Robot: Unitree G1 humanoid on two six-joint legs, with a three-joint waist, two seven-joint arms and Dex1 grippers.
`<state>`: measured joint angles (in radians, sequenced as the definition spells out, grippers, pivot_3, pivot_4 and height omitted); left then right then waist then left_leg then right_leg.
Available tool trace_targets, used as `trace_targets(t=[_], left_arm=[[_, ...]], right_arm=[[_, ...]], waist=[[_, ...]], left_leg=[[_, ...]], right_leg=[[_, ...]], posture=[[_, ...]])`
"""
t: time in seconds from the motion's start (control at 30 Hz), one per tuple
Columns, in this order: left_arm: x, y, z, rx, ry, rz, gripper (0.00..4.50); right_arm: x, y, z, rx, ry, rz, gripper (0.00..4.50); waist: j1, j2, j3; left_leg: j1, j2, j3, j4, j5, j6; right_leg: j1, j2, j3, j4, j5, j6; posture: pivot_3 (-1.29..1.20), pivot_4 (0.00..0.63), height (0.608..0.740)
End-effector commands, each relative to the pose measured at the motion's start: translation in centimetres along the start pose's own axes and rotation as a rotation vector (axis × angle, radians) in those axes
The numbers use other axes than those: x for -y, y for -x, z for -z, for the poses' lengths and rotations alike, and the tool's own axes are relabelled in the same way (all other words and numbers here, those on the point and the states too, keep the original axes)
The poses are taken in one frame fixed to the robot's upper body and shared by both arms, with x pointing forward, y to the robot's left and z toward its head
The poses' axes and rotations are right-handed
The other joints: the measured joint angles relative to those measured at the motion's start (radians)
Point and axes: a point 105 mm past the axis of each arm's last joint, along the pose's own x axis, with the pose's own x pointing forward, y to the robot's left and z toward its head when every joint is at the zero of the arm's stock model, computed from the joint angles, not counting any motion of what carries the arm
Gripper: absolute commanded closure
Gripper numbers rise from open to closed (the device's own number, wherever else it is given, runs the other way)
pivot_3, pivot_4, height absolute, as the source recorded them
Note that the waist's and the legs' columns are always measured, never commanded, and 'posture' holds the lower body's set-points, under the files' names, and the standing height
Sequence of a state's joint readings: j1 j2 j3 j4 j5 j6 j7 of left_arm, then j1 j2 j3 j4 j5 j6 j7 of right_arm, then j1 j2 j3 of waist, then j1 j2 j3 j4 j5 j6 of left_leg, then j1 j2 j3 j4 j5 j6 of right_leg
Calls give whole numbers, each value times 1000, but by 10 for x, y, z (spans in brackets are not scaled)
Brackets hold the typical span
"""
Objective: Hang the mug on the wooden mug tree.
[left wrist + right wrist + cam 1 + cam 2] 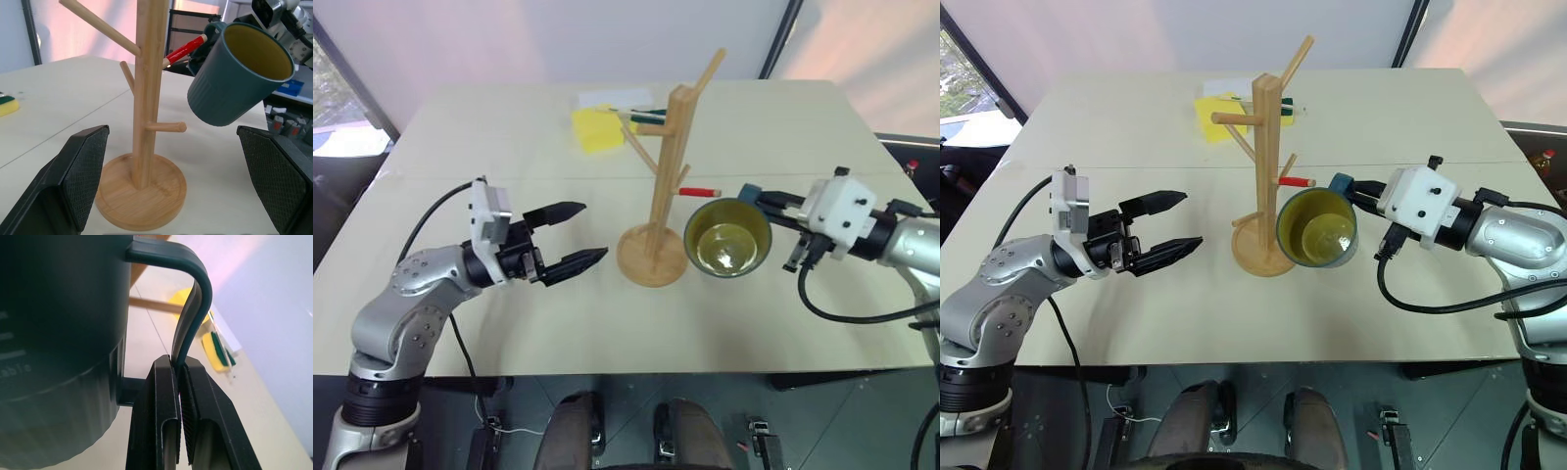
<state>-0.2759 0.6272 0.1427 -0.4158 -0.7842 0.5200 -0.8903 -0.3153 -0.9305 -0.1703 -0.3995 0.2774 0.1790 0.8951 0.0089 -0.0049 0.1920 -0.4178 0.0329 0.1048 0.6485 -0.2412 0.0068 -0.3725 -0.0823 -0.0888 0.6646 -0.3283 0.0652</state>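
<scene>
The slate-blue mug [728, 238] with a yellow inside hangs tilted above the table, its mouth turned up toward the head camera. My right gripper [180, 382] is shut on the mug's loop handle [195, 308], coming in from the right. The mug is just right of the wooden mug tree [668, 166], close to a short low peg [168, 127] but apart from it. The tree stands upright on its round base [142, 196] at mid-table. My left gripper [592, 233] is open left of the tree, level with the base and pointing at it, holding nothing.
A red-covered peg sticks out from the tree toward the mug. A yellow-and-green sponge [595, 129], a thin pale stick and a white sheet [612, 98] sit at the back of the table. The table's front edge [626, 372] runs below both arms.
</scene>
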Motion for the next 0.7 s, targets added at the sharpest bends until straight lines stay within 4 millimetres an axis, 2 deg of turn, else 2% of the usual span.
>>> trace_targets(t=[0.03, 0.63, 0.7], left_arm=[[7, -1, -13, 31, -38, 27, 0], [11, -2, -16, 46, -43, 11, 0], [11, -1, -16, 47, -44, 9, 0]], right_arm=[[5, -3, -13, 30, 53, 2, 4435], [9, -32, -10, 53, 51, -30, 4435], [9, -33, -10, 55, 45, -32, 3830]], waist=[[1, 0, 0], [1, 0, 0], [0, 0, 0]], left_leg=[[0, 0, 0, 0, 0, 0], [0, 0, 0, 1, 1, -1], [0, 0, 0, 1, 1, -1]], right_leg=[[0, 0, 0, 0, 0, 0], [0, 0, 0, 0, 0, 0], [0, 0, 0, 0, 0, 0]], posture=[[0, 150, 730], [0, 150, 730], [0, 150, 730]])
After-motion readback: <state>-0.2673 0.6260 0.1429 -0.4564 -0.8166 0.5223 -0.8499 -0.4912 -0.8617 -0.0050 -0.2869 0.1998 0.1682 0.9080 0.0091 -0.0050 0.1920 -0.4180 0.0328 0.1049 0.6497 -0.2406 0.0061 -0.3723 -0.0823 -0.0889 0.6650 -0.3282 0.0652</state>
